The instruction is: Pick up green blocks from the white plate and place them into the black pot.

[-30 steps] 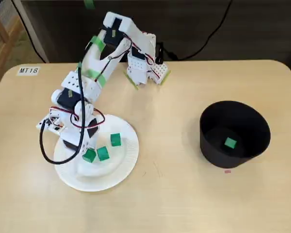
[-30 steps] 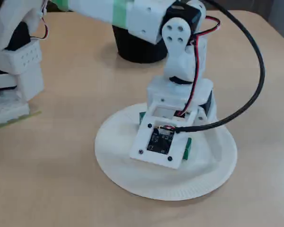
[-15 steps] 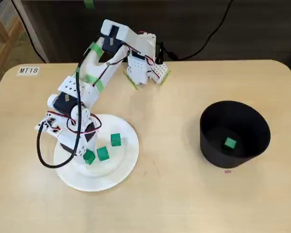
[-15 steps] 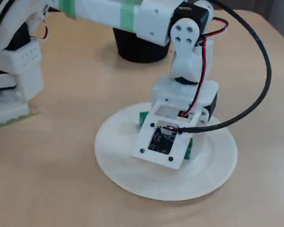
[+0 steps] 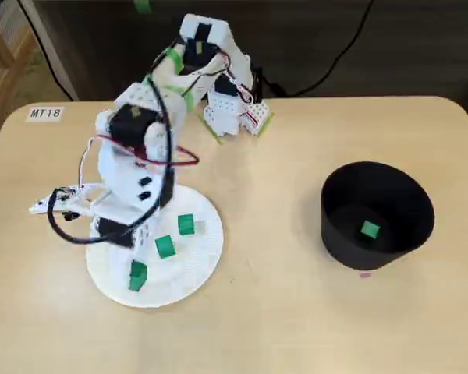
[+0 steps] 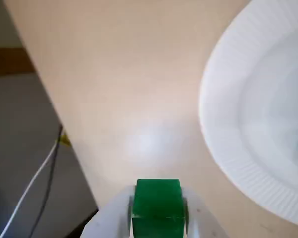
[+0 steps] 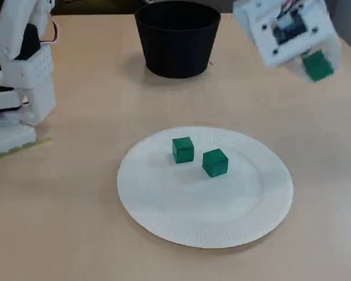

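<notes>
My gripper (image 7: 317,65) is shut on a green block (image 7: 316,63) and holds it in the air, well above the table. In the wrist view that block (image 6: 157,204) sits between the two white fingers, over bare table beside the white plate (image 6: 228,124). From above, the held block (image 5: 138,275) shows over the plate's near-left part. Two more green blocks (image 7: 182,149) (image 7: 215,162) lie on the plate (image 7: 164,216). The black pot (image 5: 335,191) stands to the right with one green block (image 5: 370,229) inside it.
The arm's base (image 5: 235,109) is mounted at the table's far edge; another fixed view shows that base (image 7: 17,88) at the left. A black cable (image 5: 70,234) loops from the wrist. A label (image 5: 45,113) is stuck at the far left corner.
The gripper, which was down on the plate among the blocks, has risen with one green block in it. Two blocks stay on the plate.
</notes>
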Controlling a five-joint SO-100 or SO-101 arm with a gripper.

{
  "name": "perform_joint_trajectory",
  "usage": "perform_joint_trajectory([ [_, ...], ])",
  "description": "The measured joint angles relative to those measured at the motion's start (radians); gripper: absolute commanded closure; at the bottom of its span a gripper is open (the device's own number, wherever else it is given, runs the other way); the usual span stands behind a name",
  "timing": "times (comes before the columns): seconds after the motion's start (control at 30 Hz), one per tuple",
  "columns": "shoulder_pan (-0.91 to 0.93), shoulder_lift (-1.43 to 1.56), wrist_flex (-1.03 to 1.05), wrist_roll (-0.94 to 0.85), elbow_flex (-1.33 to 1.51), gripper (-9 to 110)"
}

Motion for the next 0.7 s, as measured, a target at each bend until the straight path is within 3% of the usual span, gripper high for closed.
perform_joint_trajectory([
  [0.23, -0.063, 0.426, -0.245, 0.048, 0.348, 104],
  [0.33, -0.095, 0.604, -0.261, 0.055, 0.489, 104],
  [0.57, -0.359, 0.704, -0.094, 0.054, 0.468, 104],
  [0.7, -0.541, 0.597, 0.086, 0.028, 0.276, 104],
])
